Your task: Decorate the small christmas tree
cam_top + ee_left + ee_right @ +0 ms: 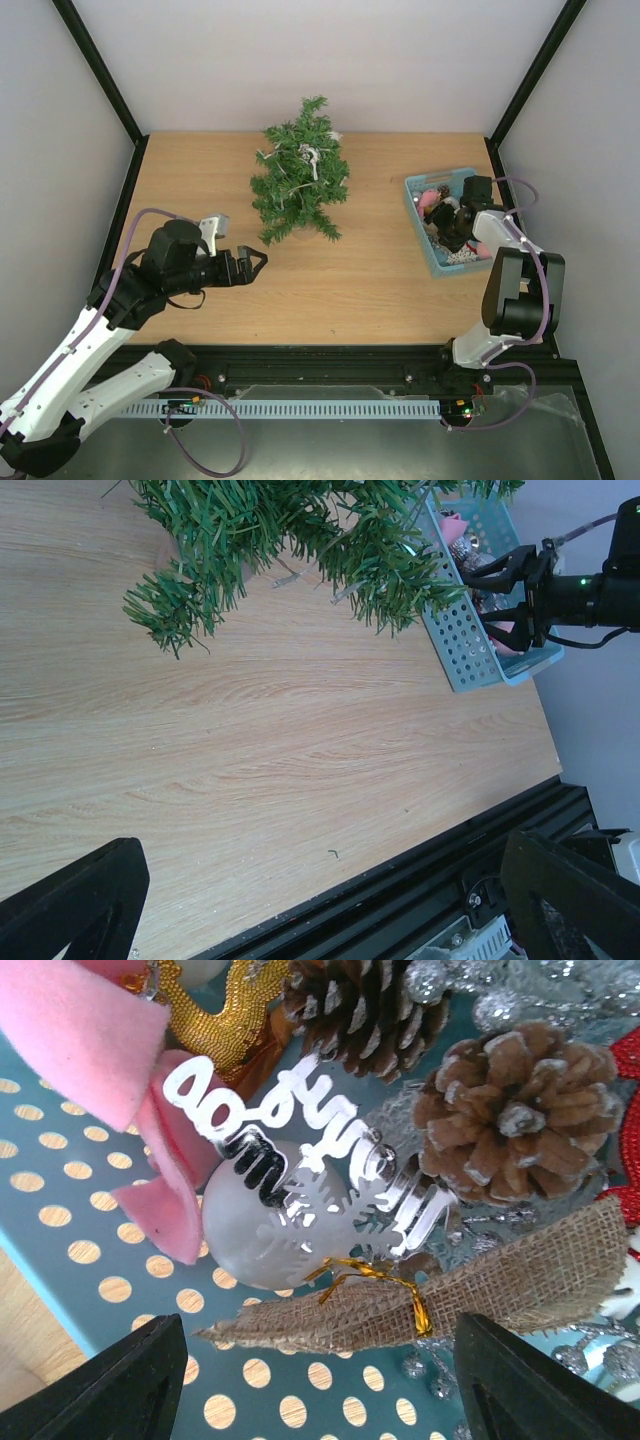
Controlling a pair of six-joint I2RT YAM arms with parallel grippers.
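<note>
The small christmas tree (300, 183), dark green and bushy with white string in its branches, stands at the back middle of the table; its lower branches show in the left wrist view (300, 540). My left gripper (255, 264) is open and empty, well above the table to the front left of the tree. My right gripper (452, 222) is open inside the light-blue basket (418, 190), its fingers either side of a burlap bow (400, 1295) tied with gold wire. Next to it lie a white ball ornament (240, 1240), a silver cut-out ornament (330, 1140), pinecones (510, 1110) and a pink felt piece (90, 1030).
The basket (470, 650) of ornaments stands at the table's right side near the black frame post. The table's front edge with a black rail (420, 880) runs below my left gripper. White walls close the back and sides.
</note>
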